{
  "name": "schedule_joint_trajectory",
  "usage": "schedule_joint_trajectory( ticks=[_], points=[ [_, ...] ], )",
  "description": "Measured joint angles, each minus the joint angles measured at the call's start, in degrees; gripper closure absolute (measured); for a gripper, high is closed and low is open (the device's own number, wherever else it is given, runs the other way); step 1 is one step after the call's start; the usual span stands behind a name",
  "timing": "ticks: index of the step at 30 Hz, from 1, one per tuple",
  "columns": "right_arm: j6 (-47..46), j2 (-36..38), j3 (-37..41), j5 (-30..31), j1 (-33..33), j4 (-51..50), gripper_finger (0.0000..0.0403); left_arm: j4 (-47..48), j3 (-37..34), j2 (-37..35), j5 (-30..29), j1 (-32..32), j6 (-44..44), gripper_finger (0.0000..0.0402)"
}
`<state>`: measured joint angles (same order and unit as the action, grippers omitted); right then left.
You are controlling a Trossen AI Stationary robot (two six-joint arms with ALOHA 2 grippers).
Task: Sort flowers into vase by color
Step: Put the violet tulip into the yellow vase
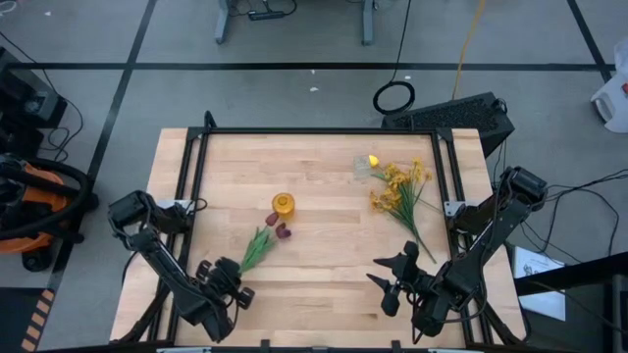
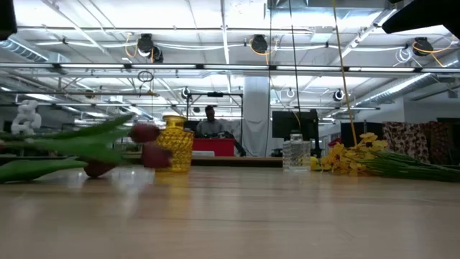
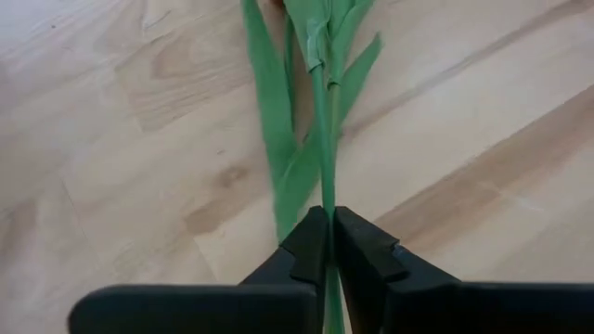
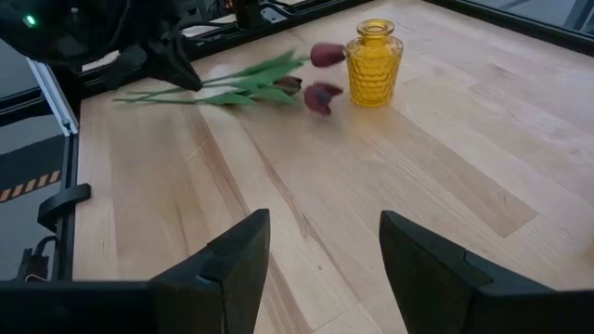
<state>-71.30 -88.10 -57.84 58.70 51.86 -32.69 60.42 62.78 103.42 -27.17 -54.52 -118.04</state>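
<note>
Jaws of the left gripper [image 3: 327, 243] are pinched tight on thin green stems, close to the stem ends. These stems belong to the dark red tulips [image 1: 278, 226], which are partly raised off the pale wooden surface [image 1: 324, 284]. Their long green leaves [image 3: 278, 130] look smooth and pointed, like soft ribbons. The round red heads point toward the yellow vase [image 1: 284, 205] and sit just beside it.

That vase is small and fat, with a bumpy skin like honeycomb and a narrow neck. It stands upright near the middle of the surface.

Over on the right side stands a clear glass vase [image 1: 362, 167], also small and ribbed. A yellow tulip [image 1: 374, 161] head rests right by it. Sprays of tiny yellow blossoms [image 1: 400, 182] lie in a fluffy heap there, with thin green stems running toward the right arm.

On the right gripper [image 4: 323, 250], the jaws stand partly apart and hold nothing. It hangs over bare wood near the front edge, well apart from the red tulips.
</note>
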Motion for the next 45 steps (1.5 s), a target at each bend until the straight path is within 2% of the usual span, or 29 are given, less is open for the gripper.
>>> schedule_joint_trajectory(
  ticks=[10,45],
  points=[
    [0.59,-3.54,0.00,-0.11,-0.27,1.32,0.0206,-5.22,-0.04,5.45,0.18,-0.03,0.42,0.0365],
    [0.62,-3.84,0.00,-0.31,-0.50,1.22,0.0206,-2.37,1.55,5.40,-0.42,-0.76,-1.68,0.0356]
  ],
)
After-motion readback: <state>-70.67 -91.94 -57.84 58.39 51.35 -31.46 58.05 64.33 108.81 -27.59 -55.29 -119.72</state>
